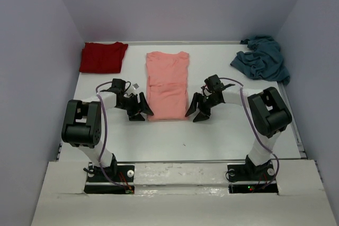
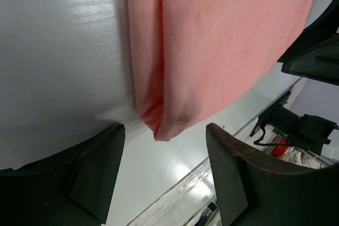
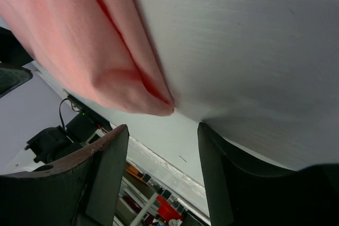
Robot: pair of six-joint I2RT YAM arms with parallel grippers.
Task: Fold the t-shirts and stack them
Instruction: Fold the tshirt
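Fingers (image 2: 98,170) of the left gripper (image 1: 140,110) are standing wide apart and gripping nothing. The near left corner of the salmon-pink shirt (image 2: 222,41) is reaching just into the mouth of the gap, with bare table (image 2: 58,51) showing on either side of it. On the right gripper (image 1: 197,110) the fingers (image 3: 108,165) are only partly open and empty, and the shirt's near right corner is lying just beyond their tips, touching neither.

Seen from above, the two grippers are flanking the shirt's near hem, one at each corner, low over the surface. The shirt itself is lying flat in the middle of the table, folded into a long narrow rectangle that is running away from the arms.

Up close, the cloth is showing a fine matte knit. It is soft and slightly rumpled, with its turned-in sides forming rounded edges and a deeper red shadow sitting in the crease at each corner. The fingers are looking hard and dark, with blunt curved tips and a brownish worn edge on one left finger. The tabletop is gleaming white, smooth, with a faint brushed grain.

At the far left corner the dark red shirt (image 1: 103,56) is resting folded into a rough rectangle. At the far right the teal-blue shirt (image 1: 262,59) is sitting in a crumpled heap — both well apart from the grippers.
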